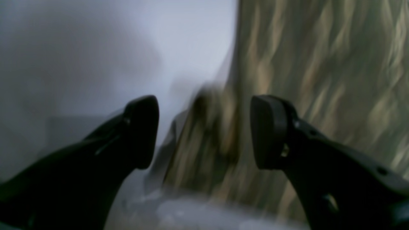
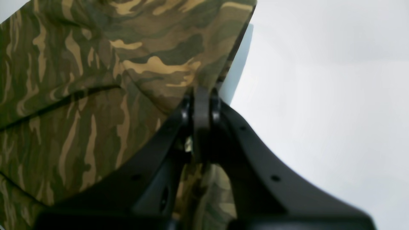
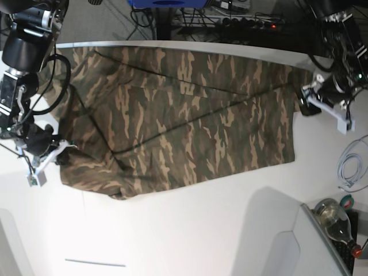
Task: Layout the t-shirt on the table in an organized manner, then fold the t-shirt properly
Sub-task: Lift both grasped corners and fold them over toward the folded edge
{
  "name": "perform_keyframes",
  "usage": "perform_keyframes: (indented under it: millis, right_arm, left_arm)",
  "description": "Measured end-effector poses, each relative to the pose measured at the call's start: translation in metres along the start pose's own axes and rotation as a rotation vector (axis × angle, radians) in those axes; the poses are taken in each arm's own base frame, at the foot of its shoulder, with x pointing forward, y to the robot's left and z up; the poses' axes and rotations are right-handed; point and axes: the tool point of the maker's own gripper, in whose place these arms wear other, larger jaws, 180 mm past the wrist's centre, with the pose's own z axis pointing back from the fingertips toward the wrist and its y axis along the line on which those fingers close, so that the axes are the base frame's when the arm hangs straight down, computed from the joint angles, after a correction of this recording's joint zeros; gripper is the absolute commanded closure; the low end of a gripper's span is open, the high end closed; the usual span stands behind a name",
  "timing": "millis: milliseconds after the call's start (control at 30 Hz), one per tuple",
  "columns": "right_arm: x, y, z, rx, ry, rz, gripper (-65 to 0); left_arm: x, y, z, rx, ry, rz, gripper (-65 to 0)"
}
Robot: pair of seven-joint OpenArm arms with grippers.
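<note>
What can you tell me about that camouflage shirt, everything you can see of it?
The t-shirt is soft cloth printed in olive, brown and tan camouflage. It lies spread wide across the white table, mostly flat with some creases and a bunched lower corner. The right gripper has its jaws pinched shut on one edge; the left gripper has its jaws open at the opposite edge.

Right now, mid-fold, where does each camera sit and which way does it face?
Left wrist: sits behind the left tool, looking along its spread fingers at the blurred t-shirt edge and white table.
Right wrist: behind the right tool, closed on the shirt's edge.
Base: overhead, looking down on the spread shirt, with both arms at its sides.
Shared: the wrist views and the base view all show the camouflage shirt on the table.
</note>
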Motion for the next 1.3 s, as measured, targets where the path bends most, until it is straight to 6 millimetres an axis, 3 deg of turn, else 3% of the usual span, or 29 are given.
perform_keyframes:
  millis: [133,200,300,367,500,700,967,1300]
  right_arm:
    - [0.0,0.0,0.0,-0.001,0.0,0.001,0.0]
    - [-0.001,0.0,0.0,-0.002,0.005,0.002,0.0]
    - [-0.001,0.0,0.0,0.0,0.002,0.0,0.0]
    - [-0.001,0.0,0.0,-0.001,0.005,0.001,0.0]
    - [0.0,0.0,0.0,-0.001,0.001,0.001,0.0]
    - [-0.001,0.0,0.0,-0.001,0.002,-0.001,0.0]
    - [0.0,-0.001,0.0,-0.002,0.001,-0.002,0.0]
    - [-0.001,0.0,0.0,-0.001,0.001,-0.002,0.0]
  left_arm:
    - [0.056,0.0,-0.021,-0.03,-0.095,0.028,-43.1]
    - [0.066,0.006,-0.038,-0.029,-0.072,0.05,-42.9]
    - [0.069,0.005,-0.067,-0.044,-0.057,0.082,-42.9]
    - [0.069,-0.006,-0.083,-0.065,-0.058,0.084,-42.8]
    - [0.066,-0.026,-0.102,-0.094,-0.052,0.052,-42.8]
    - [0.05,-0.023,-0.116,-0.084,-0.038,0.103,-42.8]
    - [0.053,-0.016,-0.12,-0.069,-0.086,0.144,-42.8]
    - [0.056,-0.04,-0.127,-0.109,-0.093,0.157,-42.5]
